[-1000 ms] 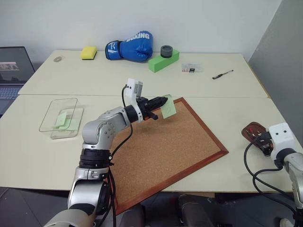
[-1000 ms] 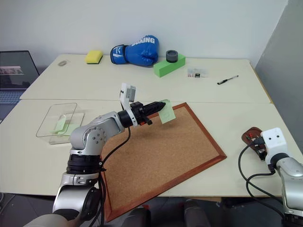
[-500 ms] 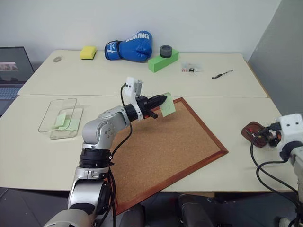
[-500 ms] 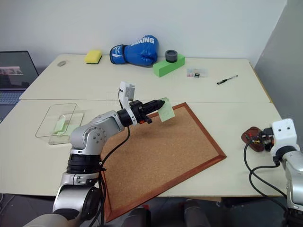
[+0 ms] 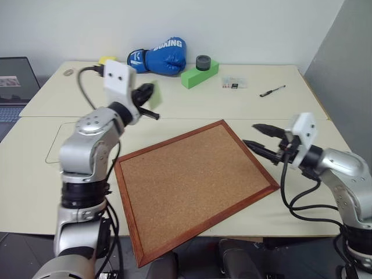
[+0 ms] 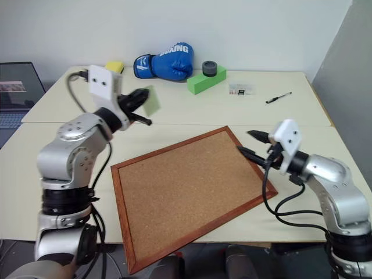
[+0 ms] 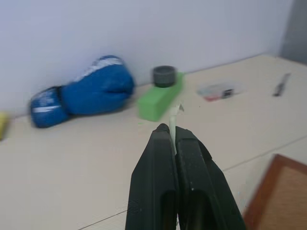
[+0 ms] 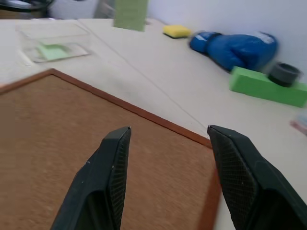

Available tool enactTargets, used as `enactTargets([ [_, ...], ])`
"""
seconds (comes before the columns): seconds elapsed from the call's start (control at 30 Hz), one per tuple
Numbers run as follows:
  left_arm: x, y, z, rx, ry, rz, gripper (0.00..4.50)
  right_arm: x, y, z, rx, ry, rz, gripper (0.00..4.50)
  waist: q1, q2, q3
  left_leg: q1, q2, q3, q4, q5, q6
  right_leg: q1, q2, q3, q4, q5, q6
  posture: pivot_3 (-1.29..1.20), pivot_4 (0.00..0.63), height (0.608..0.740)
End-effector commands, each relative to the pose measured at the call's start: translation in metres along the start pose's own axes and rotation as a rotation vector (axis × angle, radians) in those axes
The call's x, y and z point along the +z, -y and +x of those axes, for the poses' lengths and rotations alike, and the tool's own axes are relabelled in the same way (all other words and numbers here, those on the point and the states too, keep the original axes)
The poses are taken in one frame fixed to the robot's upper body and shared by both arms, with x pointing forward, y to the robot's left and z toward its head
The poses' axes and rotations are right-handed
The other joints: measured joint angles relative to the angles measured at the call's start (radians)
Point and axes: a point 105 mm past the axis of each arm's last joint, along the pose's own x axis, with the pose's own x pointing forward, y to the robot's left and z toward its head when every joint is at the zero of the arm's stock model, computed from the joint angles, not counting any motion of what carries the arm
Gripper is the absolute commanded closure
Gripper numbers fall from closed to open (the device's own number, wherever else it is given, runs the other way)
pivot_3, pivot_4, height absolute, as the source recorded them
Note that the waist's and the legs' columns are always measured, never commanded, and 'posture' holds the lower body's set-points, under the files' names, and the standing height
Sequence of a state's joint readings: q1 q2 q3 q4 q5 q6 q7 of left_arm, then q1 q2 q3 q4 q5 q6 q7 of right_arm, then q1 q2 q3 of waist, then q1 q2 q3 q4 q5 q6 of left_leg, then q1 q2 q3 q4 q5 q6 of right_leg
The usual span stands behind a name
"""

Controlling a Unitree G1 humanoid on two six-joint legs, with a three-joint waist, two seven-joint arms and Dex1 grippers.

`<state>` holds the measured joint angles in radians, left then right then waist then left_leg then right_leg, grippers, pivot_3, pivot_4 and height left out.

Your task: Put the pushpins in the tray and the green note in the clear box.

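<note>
My left gripper (image 5: 145,95) is shut on the green note (image 5: 154,94), holding it upright in the air over the table beyond the corkboard's far edge. From the left wrist the note (image 7: 174,125) shows edge-on between the closed fingers. The clear box (image 8: 29,33) sits at the table's left with pale-green slips (image 8: 53,50) inside; my left arm covers most of it from the head. My right gripper (image 5: 250,134) is open and empty, hovering level over the corkboard's right corner. The tray and the pushpins are hidden.
A large wood-framed corkboard (image 5: 192,180) lies across the table's middle. Along the back are a blue boxing glove (image 5: 158,56), a green foam block (image 5: 200,74) with a black roll, a small packet (image 5: 234,84) and a pen (image 5: 273,90). A laptop (image 5: 14,87) stands far left.
My left gripper swung left and up with the green note, off the corkboard. My right gripper rose from the table's right edge and swung left over the board's right corner.
</note>
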<state>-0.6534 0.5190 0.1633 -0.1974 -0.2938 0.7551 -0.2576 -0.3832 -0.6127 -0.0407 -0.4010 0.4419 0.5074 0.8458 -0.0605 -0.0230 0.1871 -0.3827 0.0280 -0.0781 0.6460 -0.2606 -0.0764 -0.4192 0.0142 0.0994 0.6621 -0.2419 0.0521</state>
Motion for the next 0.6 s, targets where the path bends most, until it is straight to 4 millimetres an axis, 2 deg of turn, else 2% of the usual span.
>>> enactTargets([
  [0.03,-0.003,-0.036,-0.025,0.179,-0.027,0.090,4.50,0.011,-0.011,0.025,0.137,0.071,-0.015,1.81,-0.003,0.000,0.000,0.000,0.000,0.000,0.000,0.000,0.000,0.000,0.000,0.000,0.000,0.000,0.000,0.00,0.150,0.740],
  [0.27,-0.029,-0.096,-0.065,0.444,-0.133,0.207,4.50,0.015,-0.022,0.064,0.274,0.123,-0.049,1.81,0.003,-0.001,0.001,0.000,0.000,-0.001,0.000,0.000,0.000,0.000,0.000,-0.001,0.000,0.000,0.000,0.00,0.150,0.740],
  [0.37,-0.039,-0.109,-0.073,0.488,-0.160,0.238,4.50,0.015,-0.027,0.074,0.308,0.129,-0.063,1.81,0.010,-0.001,0.001,-0.001,0.001,-0.001,0.000,0.000,0.000,-0.001,0.000,-0.002,0.000,0.000,0.000,0.00,0.150,0.740],
  [0.6,-0.061,-0.127,-0.074,0.547,-0.197,0.248,4.50,0.020,-0.035,0.087,0.324,0.158,-0.084,1.81,0.011,-0.001,0.000,-0.001,0.000,-0.001,0.000,0.000,0.000,-0.001,-0.001,-0.003,0.001,0.000,-0.001,0.00,0.150,0.740],
])
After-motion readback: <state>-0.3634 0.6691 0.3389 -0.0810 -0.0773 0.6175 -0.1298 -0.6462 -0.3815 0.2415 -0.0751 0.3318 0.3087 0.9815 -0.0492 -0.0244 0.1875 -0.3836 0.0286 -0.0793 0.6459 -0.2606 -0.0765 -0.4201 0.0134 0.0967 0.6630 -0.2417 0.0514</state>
